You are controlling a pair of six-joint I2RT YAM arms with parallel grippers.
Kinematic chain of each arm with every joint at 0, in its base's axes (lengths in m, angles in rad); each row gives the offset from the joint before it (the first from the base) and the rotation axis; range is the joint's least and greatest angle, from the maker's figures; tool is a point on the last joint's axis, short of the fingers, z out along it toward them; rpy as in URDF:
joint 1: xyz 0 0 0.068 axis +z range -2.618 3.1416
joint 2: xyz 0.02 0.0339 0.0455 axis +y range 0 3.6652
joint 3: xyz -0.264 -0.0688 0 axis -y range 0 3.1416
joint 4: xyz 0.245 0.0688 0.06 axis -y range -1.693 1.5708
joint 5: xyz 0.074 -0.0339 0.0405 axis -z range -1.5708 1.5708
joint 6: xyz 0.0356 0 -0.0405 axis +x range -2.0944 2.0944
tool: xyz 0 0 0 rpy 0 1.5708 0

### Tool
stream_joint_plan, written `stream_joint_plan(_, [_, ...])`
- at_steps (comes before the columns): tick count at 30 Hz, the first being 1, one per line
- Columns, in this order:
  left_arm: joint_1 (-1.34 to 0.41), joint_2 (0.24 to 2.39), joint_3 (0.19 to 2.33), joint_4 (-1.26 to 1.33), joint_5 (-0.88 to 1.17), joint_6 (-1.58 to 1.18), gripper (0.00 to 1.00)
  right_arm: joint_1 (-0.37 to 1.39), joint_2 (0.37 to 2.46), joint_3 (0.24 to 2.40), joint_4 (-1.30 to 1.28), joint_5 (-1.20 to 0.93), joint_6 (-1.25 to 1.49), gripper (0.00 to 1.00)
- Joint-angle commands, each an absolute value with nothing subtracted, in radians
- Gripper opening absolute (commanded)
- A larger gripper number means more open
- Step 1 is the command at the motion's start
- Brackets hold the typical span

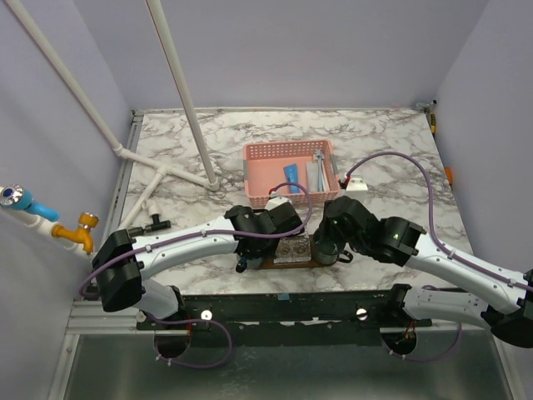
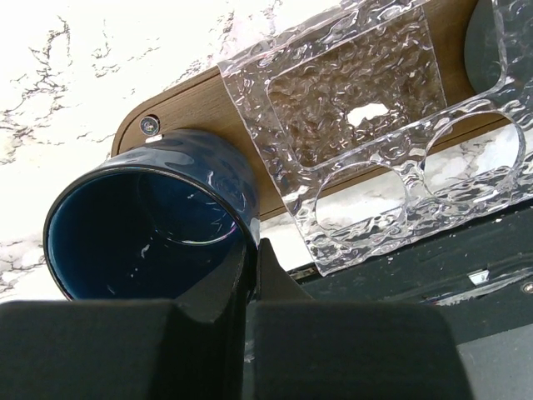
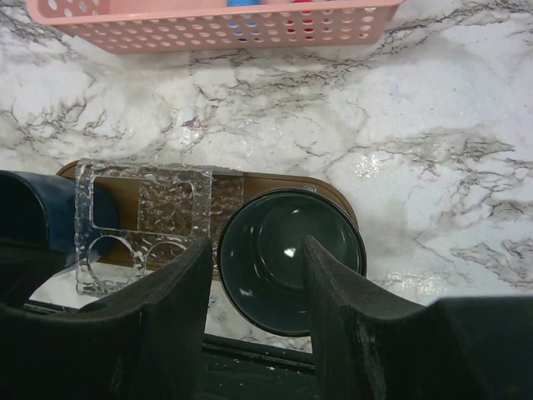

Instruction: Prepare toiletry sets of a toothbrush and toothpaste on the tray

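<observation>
The toothpaste (image 1: pixel 291 177), a small blue tube, and white toothbrushes (image 1: pixel 316 171) lie in the pink basket (image 1: pixel 260 158). The brown wooden tray (image 2: pixel 191 108) sits near the table's front edge, mostly under both wrists. My left gripper (image 2: pixel 252 250) is shut on the wall of a dark blue cup (image 2: pixel 141 225) at the tray's left end, one finger inside and one outside. My right gripper (image 3: pixel 256 246) is open over a second dark cup (image 3: pixel 291 258) standing on the tray's right end (image 3: pixel 333 196). Its left finger is outside the rim, its right finger over the cup's mouth.
A clear textured plastic holder (image 2: pixel 375 108) with round holes lies across the tray's middle, overhanging its near edge. The pink basket (image 3: pixel 208 25) stands just behind the tray. White pipes (image 1: pixel 179 92) cross the back left.
</observation>
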State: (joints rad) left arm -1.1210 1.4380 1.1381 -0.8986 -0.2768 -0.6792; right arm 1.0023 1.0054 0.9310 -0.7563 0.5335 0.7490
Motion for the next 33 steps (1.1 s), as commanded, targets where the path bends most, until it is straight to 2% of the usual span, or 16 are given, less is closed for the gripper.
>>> stream_joint_plan(1, [-1.126,1.460,1.179,-0.892,-0.312,-0.666,0.00,1.008,0.996,0.916,-0.755,0.537,0.766,0.50])
stream_joint_plan(15, [-1.126,1.487,1.209,-0.913,-0.331,-0.653,0.00,1.009,1.001,0.919,-0.755,0.538,0.765,0.50])
stream_joint_plan(19, [-1.126,1.478,1.216,-0.922,-0.336,-0.653,0.00,1.008,1.001,0.920,-0.755,0.541,0.764,0.53])
stream_joint_plan(23, [-1.126,1.464,1.216,-0.920,-0.335,-0.648,0.10,1.009,1.003,0.927,-0.755,0.541,0.763,0.54])
stream_joint_plan(33, [-1.126,1.439,1.225,-0.937,-0.341,-0.636,0.24,1.009,1.010,0.953,-0.758,0.541,0.756,0.55])
